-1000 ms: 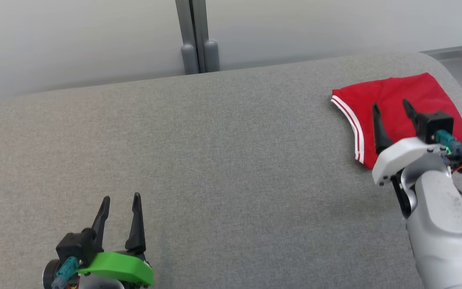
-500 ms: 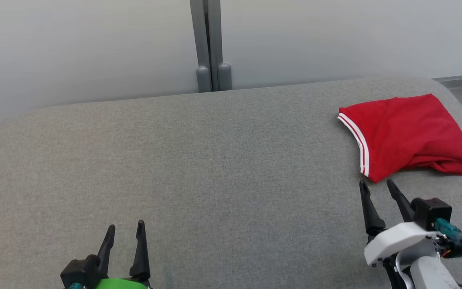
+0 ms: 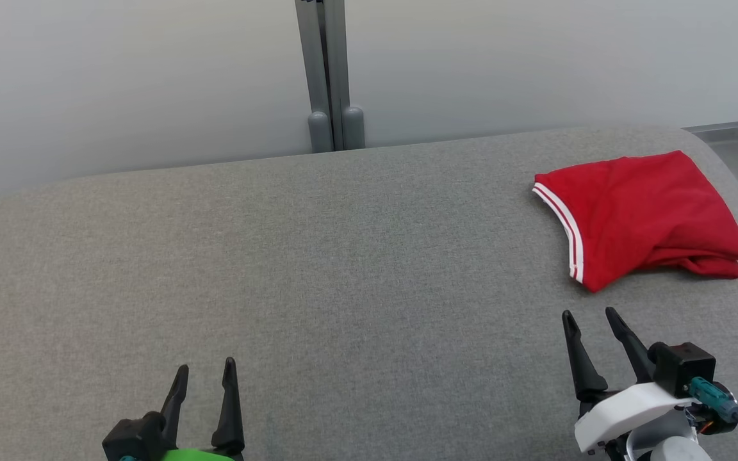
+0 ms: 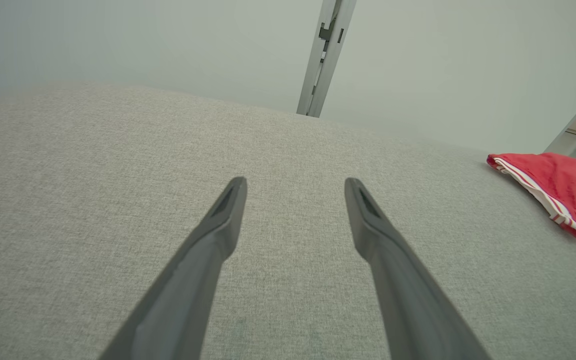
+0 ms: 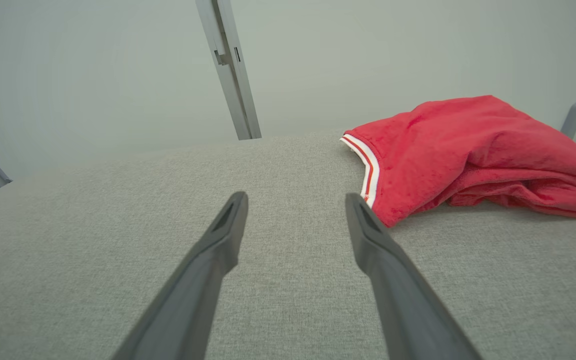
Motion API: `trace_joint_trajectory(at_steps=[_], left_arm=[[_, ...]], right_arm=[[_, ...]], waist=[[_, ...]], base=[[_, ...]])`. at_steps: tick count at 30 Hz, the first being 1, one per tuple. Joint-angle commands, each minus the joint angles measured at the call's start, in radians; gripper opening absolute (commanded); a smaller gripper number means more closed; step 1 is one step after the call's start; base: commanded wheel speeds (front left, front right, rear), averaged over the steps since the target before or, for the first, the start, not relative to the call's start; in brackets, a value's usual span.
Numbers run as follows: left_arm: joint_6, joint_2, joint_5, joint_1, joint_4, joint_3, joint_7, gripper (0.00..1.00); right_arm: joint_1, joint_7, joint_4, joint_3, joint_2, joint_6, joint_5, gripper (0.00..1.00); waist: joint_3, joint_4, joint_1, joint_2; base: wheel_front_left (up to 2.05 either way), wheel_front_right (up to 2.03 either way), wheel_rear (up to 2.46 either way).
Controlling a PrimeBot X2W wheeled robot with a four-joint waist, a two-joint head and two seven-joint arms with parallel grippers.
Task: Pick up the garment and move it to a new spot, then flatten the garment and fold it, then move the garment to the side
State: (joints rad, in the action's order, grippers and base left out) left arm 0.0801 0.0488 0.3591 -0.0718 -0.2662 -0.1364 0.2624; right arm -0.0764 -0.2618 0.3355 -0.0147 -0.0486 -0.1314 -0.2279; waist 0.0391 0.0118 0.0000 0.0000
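Grey padded table [image 3: 343, 256] carrying folded red garment [image 3: 644, 218] near its far right end, just ahead and to the right of right gripper [image 3: 589, 314] fingertips, long axis crosswise to them, well apart from left gripper [image 3: 206, 363]; both pairs of fingers spread wide, empty.

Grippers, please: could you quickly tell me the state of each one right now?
Left gripper: open, holding nothing.
Right gripper: open, holding nothing; the folded red garment lies apart from it.
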Motion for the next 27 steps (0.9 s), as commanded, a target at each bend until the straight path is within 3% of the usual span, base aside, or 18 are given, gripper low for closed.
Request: trace_joint_trajectory(at_steps=[1,20,21,27], left_arm=[[-0.001,0.004,-0.006,-0.01,-0.001,-0.003,0.003,1.0],[0.008,0.004,-0.005,-0.012,-0.005,-0.008,0.003,1.0],[0.005,0.0,0.001,0.0,-0.006,-0.008,0.0,0.0],[0.006,-0.002,0.04,0.001,-0.037,-0.004,-0.016,0.0]], right_arm=[[0.011,-0.004,-0.006,-0.003,-0.004,0.002,-0.003,1.0],[0.01,-0.004,0.01,0.006,-0.004,0.002,0.001,1.0],[0.004,0.0,0.009,0.004,0.001,0.0,-0.001,0.0],[0.017,0.017,0.041,0.01,0.007,0.0,-0.043,0.0]], waist=[[0.0,0.0,0.0,0.0],[0.002,-0.002,0.0,0.0],[0.002,-0.002,0.0,0.0],[0.002,-0.002,0.0,0.0]], base=[[0.0,0.0,0.0],[0.0,0.0,0.0],[0.0,0.0,0.0],[0.0,0.0,0.0]])
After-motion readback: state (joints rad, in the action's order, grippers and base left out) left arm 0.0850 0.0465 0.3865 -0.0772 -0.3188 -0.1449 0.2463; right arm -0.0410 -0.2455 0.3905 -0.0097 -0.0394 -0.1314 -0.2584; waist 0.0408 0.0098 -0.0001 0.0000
